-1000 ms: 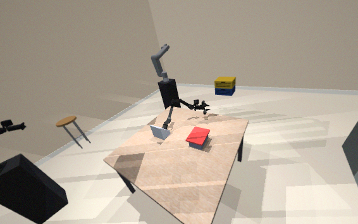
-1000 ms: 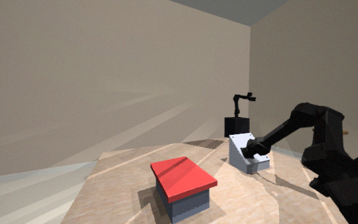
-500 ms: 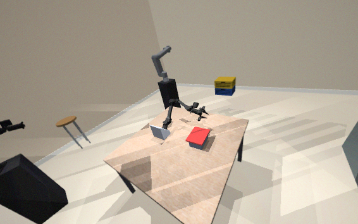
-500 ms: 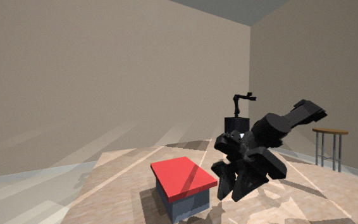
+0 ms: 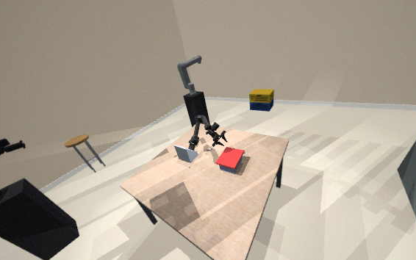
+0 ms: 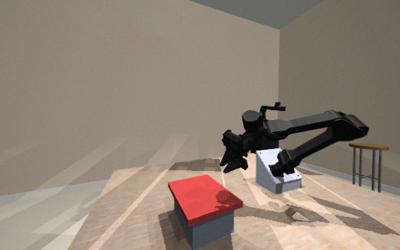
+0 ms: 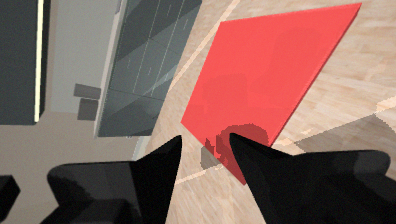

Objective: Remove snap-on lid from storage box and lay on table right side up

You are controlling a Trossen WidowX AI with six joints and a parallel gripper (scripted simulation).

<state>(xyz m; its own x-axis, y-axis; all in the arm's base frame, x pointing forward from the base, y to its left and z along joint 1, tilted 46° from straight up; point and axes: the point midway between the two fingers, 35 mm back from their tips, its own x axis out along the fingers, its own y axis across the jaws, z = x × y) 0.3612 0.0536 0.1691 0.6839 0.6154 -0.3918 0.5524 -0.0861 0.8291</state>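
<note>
The red lid (image 5: 231, 158) (image 6: 201, 194) (image 7: 265, 70) lies over the top of the grey-blue storage box (image 5: 228, 170) (image 6: 211, 229), which stands on the table (image 5: 153, 176) (image 6: 126, 198). In the wrist view the lid hides the box. My gripper (image 5: 225, 142) (image 6: 222, 169) (image 7: 205, 138) is partly open, with nothing between its fingers. It hangs above the table, higher than the lid and on the arm-base side of the box. Its fingers point obliquely down. Its shadow falls on the lid's near corner in the wrist view.
My arm rises from a pale wedge-shaped base (image 5: 184, 154) (image 6: 267, 166) beside the box. Beyond the table stand a black pedestal (image 5: 195, 106) with a grey arm, a stool (image 5: 77, 140) (image 6: 368, 146) and stacked crates (image 5: 262, 96). Another black block (image 5: 25, 220) stands at front left.
</note>
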